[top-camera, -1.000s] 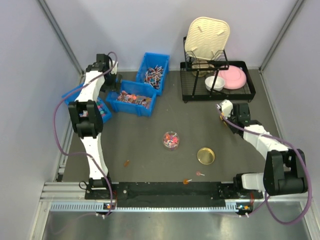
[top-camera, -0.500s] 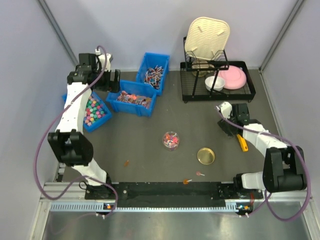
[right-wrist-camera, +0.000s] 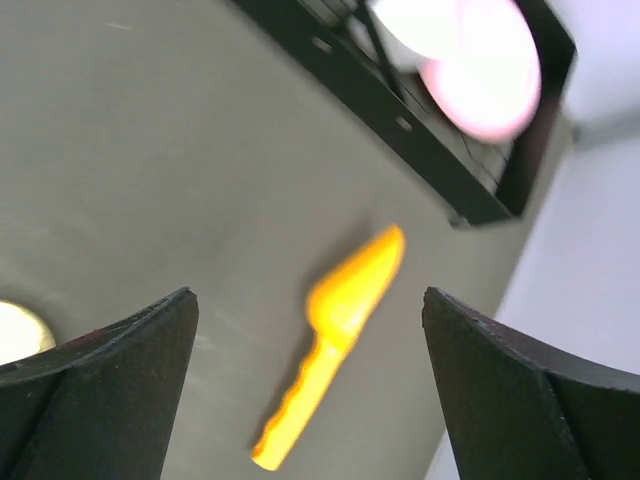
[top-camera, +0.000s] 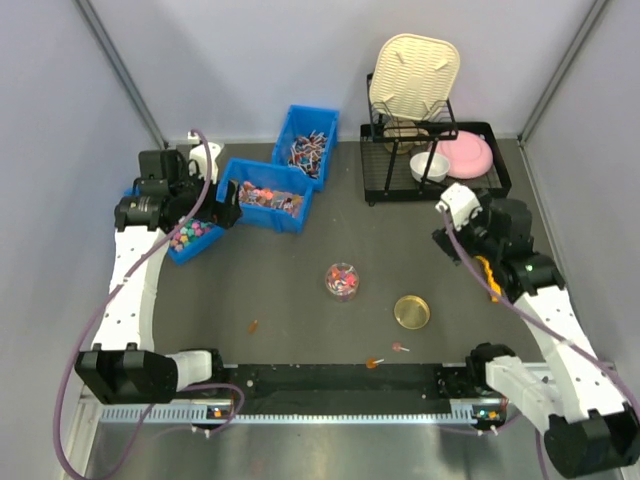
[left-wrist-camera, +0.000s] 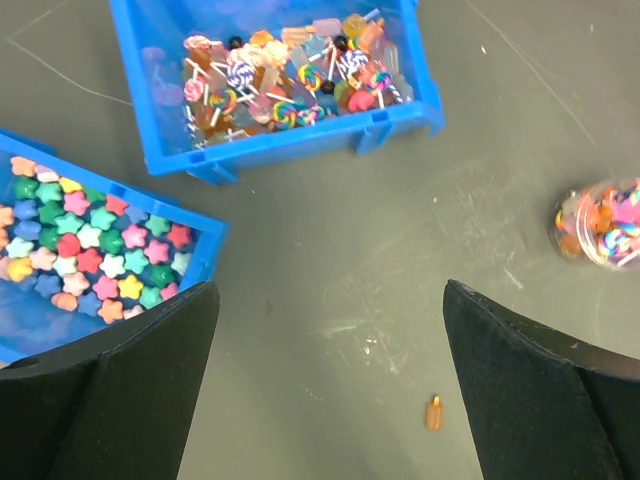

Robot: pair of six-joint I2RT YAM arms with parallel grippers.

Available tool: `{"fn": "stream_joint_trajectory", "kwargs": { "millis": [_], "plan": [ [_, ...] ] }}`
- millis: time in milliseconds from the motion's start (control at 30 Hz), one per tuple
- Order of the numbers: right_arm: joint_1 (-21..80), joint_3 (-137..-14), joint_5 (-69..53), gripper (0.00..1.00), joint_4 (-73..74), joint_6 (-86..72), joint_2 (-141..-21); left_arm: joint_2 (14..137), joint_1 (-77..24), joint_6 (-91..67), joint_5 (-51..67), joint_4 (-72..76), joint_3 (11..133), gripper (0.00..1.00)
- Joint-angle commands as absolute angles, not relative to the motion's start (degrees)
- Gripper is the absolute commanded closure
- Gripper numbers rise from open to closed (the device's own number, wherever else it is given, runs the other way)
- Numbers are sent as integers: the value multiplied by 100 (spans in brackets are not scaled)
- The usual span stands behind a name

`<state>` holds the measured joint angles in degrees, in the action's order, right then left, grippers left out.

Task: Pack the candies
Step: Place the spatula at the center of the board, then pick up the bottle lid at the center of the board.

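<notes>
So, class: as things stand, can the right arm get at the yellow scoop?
Probably yes. The yellow scoop lies alone on the bare table, framed in the wrist view between the open jaws of the right arm. The black rack sits clear of it.

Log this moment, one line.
left gripper open, empty; right gripper open above yellow plastic scoop; clear round jar holds candies; gold lid off

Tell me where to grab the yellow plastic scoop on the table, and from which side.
Take the yellow plastic scoop by its narrow handle, coming straight down with the open right gripper above it. It lies flat on the dark table, so nothing can get under it, and the handle is far slimmer than the bowl. Close across the handle.
</notes>
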<state>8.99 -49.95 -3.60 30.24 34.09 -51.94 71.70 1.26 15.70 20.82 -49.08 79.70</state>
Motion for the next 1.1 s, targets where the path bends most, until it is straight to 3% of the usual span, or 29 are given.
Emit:
{"fn": "stream_joint_trajectory", "kwargs": {
  "millis": [0, 467, 667, 1067],
  "plan": [
    [1616, -4554, -984, 7, 3445, 3761, -4589, 6918, 149, 1916, 2189, -4799, 7472, 1],
    [2407, -3868, -994, 8, 3498, 3840, -4324, 6029, 158, 1863, 2768, -3665, 5793, 1],
    [3980, -3218, 139, 9, 3533, 3973, -4579, 6327, 193, 1767, 2804, -3647, 5792, 1],
    [4702, -3102, 44, 14, 3744, 3850, -5133, 6355, 316, 1775, 2927, -3656, 5766, 1]
  ]
}}
